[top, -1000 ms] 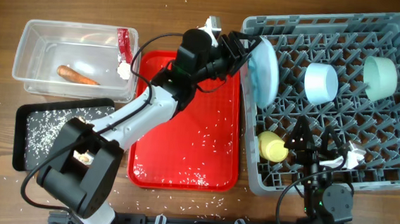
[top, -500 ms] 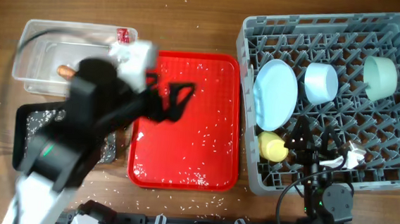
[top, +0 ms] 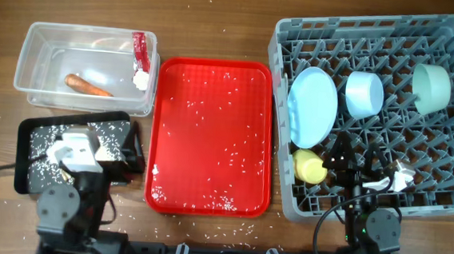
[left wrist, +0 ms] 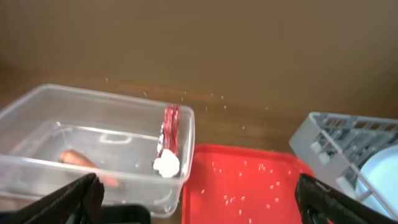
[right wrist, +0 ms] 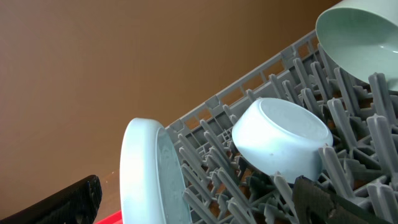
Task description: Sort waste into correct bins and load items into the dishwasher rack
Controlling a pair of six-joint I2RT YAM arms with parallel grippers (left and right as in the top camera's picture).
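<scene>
The grey dishwasher rack [top: 378,33] holds a pale plate [top: 312,106] on edge, a light blue bowl [top: 364,95], a pale green bowl [top: 431,88] and a yellow cup [top: 311,166]. The clear tub [top: 31,65] holds the carrot [top: 87,85], the red-and-white wrapper [top: 143,49] and the white wad [top: 140,79]. The black tray [top: 27,141] holds rice. My left gripper [top: 133,156] is open and empty over the black tray's right end, facing the tub [left wrist: 93,118]. My right gripper [top: 345,161] is open and empty above the rack's front, facing the plate [right wrist: 140,174].
A red serving tray [top: 210,134] with scattered rice grains lies between the bins and the rack. Loose rice dots the wooden table around it. Both arm bases sit at the table's front edge.
My left arm let go of the plate, which now stands in the rack, and swung back to the front left over the black tray. The right arm has not moved.
</scene>
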